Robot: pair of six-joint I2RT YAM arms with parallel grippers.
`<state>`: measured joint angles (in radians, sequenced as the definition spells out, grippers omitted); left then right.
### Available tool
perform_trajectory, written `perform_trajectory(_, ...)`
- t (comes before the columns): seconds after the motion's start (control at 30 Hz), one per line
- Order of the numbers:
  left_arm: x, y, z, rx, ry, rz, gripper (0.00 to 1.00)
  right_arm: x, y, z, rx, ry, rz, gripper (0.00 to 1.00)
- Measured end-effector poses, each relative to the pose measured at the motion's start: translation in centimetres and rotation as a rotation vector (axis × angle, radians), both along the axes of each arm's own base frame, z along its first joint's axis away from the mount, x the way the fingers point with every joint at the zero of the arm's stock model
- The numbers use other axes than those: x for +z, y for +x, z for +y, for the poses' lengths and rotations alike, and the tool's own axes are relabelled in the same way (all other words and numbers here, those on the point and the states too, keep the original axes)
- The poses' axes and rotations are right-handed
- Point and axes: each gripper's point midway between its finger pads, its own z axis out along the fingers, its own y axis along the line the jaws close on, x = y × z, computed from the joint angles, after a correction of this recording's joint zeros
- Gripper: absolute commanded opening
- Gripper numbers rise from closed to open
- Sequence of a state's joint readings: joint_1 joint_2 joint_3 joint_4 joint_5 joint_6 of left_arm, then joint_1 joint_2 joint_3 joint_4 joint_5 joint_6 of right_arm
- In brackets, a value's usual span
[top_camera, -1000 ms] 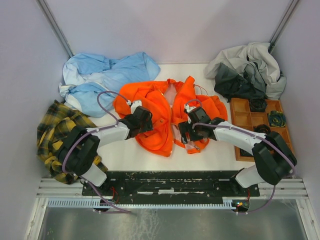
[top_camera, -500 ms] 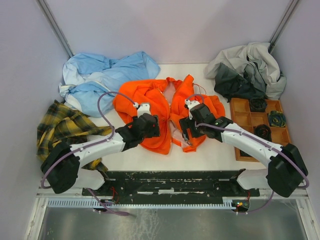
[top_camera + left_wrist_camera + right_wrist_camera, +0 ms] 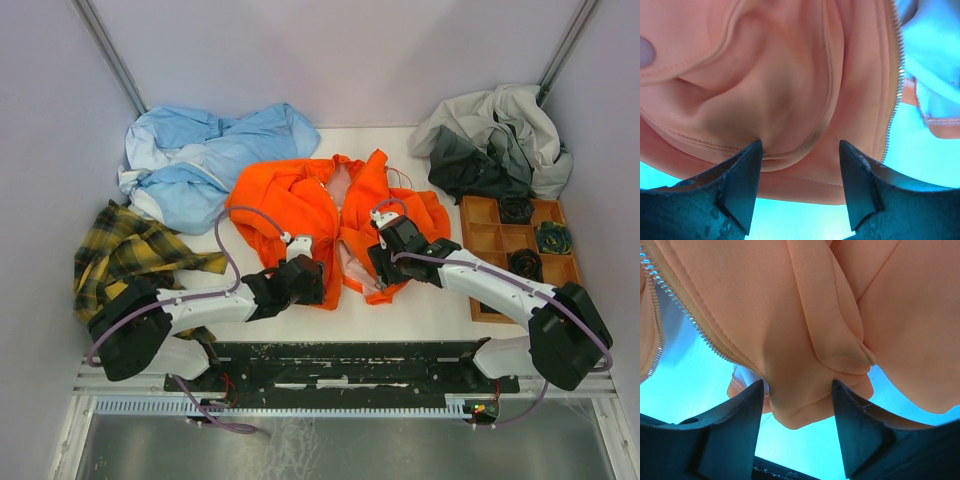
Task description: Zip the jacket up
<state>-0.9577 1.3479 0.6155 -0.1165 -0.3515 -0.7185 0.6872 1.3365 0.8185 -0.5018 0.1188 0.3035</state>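
The orange jacket (image 3: 290, 200) lies open-fronted in the middle of the table, pale lining showing along the centre. My left gripper (image 3: 305, 280) sits at the near hem of its left panel. In the left wrist view the jaws of that gripper (image 3: 799, 150) stand apart with the hem of the jacket (image 3: 790, 75) between the tips; zipper teeth (image 3: 898, 85) run down the right. My right gripper (image 3: 385, 262) is on the right panel's lower edge. Its wrist view shows this gripper (image 3: 797, 390) open around a fold of the jacket (image 3: 805, 340), with the zipper teeth (image 3: 685, 315) at left.
A light blue garment (image 3: 210, 150) lies at the back left and a yellow plaid shirt (image 3: 120, 260) at the left edge. A grey and dark clothing heap (image 3: 495, 140) fills the back right. A wooden compartment tray (image 3: 485, 235) with dark items stands at the right.
The left gripper has moved toward the near edge and to the right, down to the jacket's hem. The right gripper shifted slightly. Both pairs of jaws have narrowed.
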Motion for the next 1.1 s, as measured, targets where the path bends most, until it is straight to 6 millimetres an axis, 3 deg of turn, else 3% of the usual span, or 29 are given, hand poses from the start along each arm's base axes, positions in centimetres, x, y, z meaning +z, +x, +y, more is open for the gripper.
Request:
perform_trajectory(0.07,-1.0,-0.5,-0.1,-0.005,-0.005,0.024,0.66,0.0,0.0,-0.1,0.000,-0.004,-0.002,0.48)
perform_trajectory(0.17,-1.9,-0.9,-0.7,-0.015,-0.022,0.039,0.65,0.0,0.0,-0.1,0.005,-0.006,-0.003,0.20)
perform_trajectory(0.27,-1.7,-0.9,-1.6,-0.020,-0.060,0.033,0.64,0.0,-0.1,0.1,0.014,0.002,0.003,0.09)
perform_trajectory(0.43,-1.7,-1.2,-2.3,-0.022,-0.097,0.021,0.64,1.1,-0.8,0.9,0.043,0.062,0.011,0.07)
perform_trajectory(0.6,-1.2,-1.5,-1.9,0.002,-0.146,0.012,0.65,5.2,-1.8,2.9,0.091,0.245,-0.038,0.06)
perform_trajectory(0.73,0.5,-2.0,-1.1,0.012,-0.217,-0.025,0.67,8.0,-1.9,5.2,0.127,0.421,-0.092,0.03)
perform_trajectory(0.8,2.2,-2.2,-1.0,0.007,-0.281,-0.062,0.68,7.8,-2.2,6.0,0.133,0.483,-0.090,0.03)
perform_trajectory(0.93,5.3,-2.4,-1.5,-0.020,-0.421,-0.133,0.70,5.3,-3.2,7.0,0.123,0.568,-0.039,0.03)
perform_trajectory(1.1,7.2,-3.4,-2.5,-0.090,-0.556,-0.168,0.70,3.8,-3.7,8.0,0.120,0.647,0.001,0.04)
